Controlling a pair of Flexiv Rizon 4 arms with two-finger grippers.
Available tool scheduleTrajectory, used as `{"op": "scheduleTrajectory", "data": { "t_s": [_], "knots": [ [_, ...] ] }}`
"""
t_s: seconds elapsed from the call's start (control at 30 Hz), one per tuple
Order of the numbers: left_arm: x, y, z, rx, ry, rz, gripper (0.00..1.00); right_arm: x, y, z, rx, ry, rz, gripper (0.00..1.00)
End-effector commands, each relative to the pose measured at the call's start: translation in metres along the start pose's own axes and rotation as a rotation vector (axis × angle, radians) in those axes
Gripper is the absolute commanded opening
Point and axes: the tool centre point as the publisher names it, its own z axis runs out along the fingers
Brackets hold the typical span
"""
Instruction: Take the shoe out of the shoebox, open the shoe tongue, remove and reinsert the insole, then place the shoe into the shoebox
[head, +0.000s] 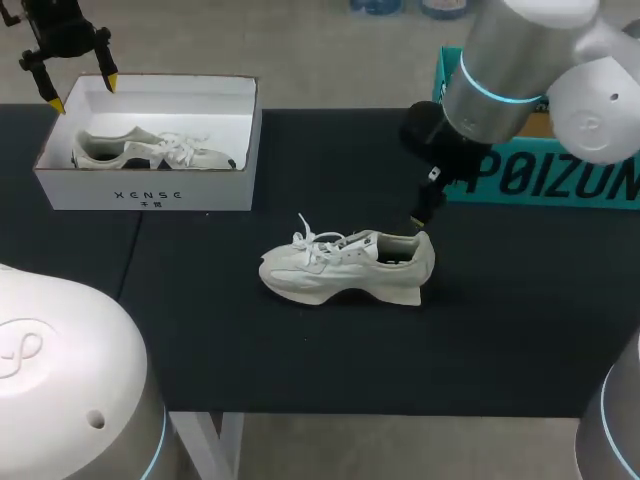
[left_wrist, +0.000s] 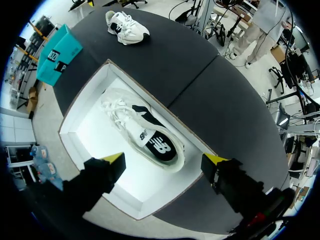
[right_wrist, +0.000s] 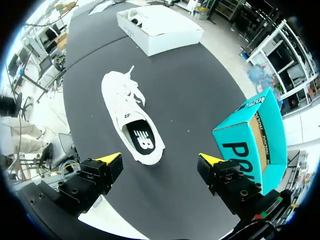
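Yellow-tipped fingers of the right end effector (right_wrist: 160, 159) are standing wide apart with nothing between them: it is open and is hanging close over the heel end of the white sneaker (right_wrist: 132, 120).

- **Governing relation.** The white sneaker is resting upright on its sole near the middle of the dark surface (head: 250, 340), outside the shoebox (head: 150, 195). Its long axis is running straight ahead from the right end effector, with the heel nearest and the toe and laces (right_wrist: 131, 85) pointing away toward the shoebox. Its opening is facing up, so the dark insole (right_wrist: 142, 140) is showing.
- **Nearer arm.** The right arm is judged far better placed for tongue and insole work. The left end effector (left_wrist: 166, 158) is also open and is hovering above the shoebox, well apart from the white sneaker.
- **Shoebox contents.** A second sneaker (left_wrist: 145, 132) is standing upright on its sole inside.
- **Obstacle.** A teal box (right_wrist: 250, 145) is standing beside the right end effector — cut off at the edge of the head view.
- **Unclear.** In the head view the right wrist is hiding most of its fingers. Under the laces, the tongue's position cannot be made out, nor whether the insole is lying fully seated.
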Motion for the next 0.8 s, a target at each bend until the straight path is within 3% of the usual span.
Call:
{"op": "scheduleTrajectory", "data": {
  "t_s": [0.03, 0.23, 0.3, 0.33, 0.4, 0.57, 0.63, 0.7, 0.8],
  "knots": [
    [0.0, 0.001, 0.0, 0.0, 0.001, 0.001, 1.0, -0.004, -0.011, 0.001, -0.108, 0.084, -0.292, 1.0],
    [0.0, 0.001, 0.0, 0.0, 0.001, 0.001, 1.0, -0.004, -0.011, 0.001, -0.108, 0.084, -0.292, 1.0],
    [0.0, 0.001, 0.0, 0.0, 0.001, 0.001, 1.0, -0.003, -0.017, 0.022, -0.133, 0.122, -0.284, 1.0],
    [0.0, 0.001, 0.0, 0.0, 0.001, 0.001, 1.0, -0.004, -0.021, 0.029, -0.21, 0.139, -0.241, 1.0],
    [0.0, 0.001, 0.0, 0.0, 0.001, 0.001, 1.0, -0.004, -0.031, 0.041, -0.275, 0.185, -0.197, 1.0],
    [0.0, 0.001, 0.0, 0.0, 0.001, 0.001, 1.0, -0.006, -0.05, 0.059, -0.379, 0.257, -0.147, 1.0],
    [0.0, 0.001, 0.0, 0.0, 0.001, 0.001, 1.0, -0.006, -0.054, 0.06, -0.384, 0.26, -0.152, 1.0],
    [0.007, 0.008, -0.024, 0.024, -0.13, 0.065, 1.0, -0.005, -0.058, 0.059, -0.397, 0.256, -0.167, 1.0],
    [0.016, 0.015, -0.053, 0.026, -0.175, 0.119, 1.0, -0.004, -0.061, 0.056, -0.412, 0.234, -0.193, 1.0]
  ]
}}
